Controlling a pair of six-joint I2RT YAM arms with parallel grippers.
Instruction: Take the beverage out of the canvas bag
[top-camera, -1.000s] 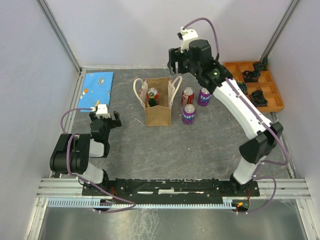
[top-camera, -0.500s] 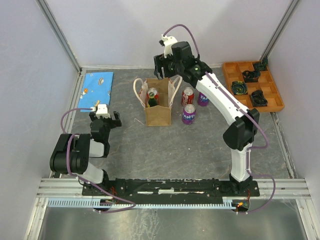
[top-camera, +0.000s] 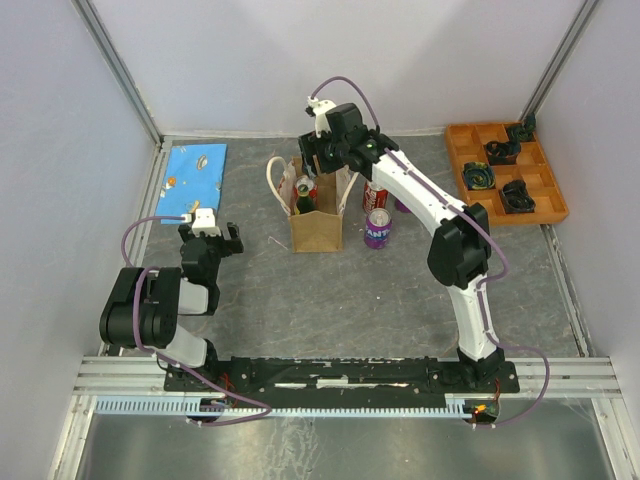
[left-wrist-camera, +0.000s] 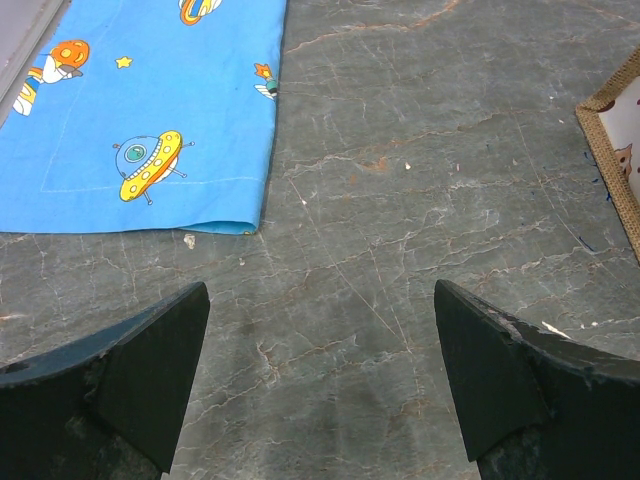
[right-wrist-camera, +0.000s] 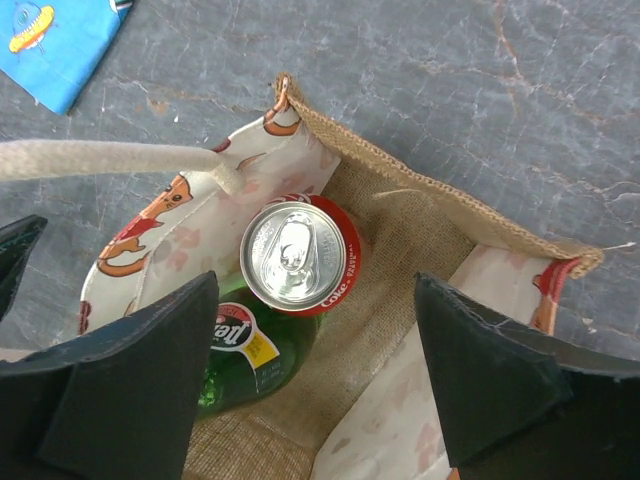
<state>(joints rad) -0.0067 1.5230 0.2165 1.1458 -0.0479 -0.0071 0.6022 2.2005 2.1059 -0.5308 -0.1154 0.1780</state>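
The tan canvas bag (top-camera: 316, 228) stands upright mid-table with its white loop handles (top-camera: 274, 176) out to the sides. Inside it, the right wrist view shows a red Coke can (right-wrist-camera: 300, 255) upright and a green glass bottle (right-wrist-camera: 245, 350) beside it. Both lie against the pale printed lining, below the bag's woven rim (right-wrist-camera: 440, 190). My right gripper (top-camera: 322, 158) hovers over the bag's mouth, open (right-wrist-camera: 315, 290), its fingers either side of the can and touching nothing. My left gripper (top-camera: 209, 233) rests low at the left, open (left-wrist-camera: 320, 300) over bare table.
A red can (top-camera: 374, 190) and a purple Fanta can (top-camera: 377, 228) stand just right of the bag, under my right arm. A blue printed cloth (top-camera: 195, 178) lies at the back left. An orange compartment tray (top-camera: 556, 206) sits at the back right.
My right arm has swung left from above the loose cans to over the bag's opening. The left arm has not moved.
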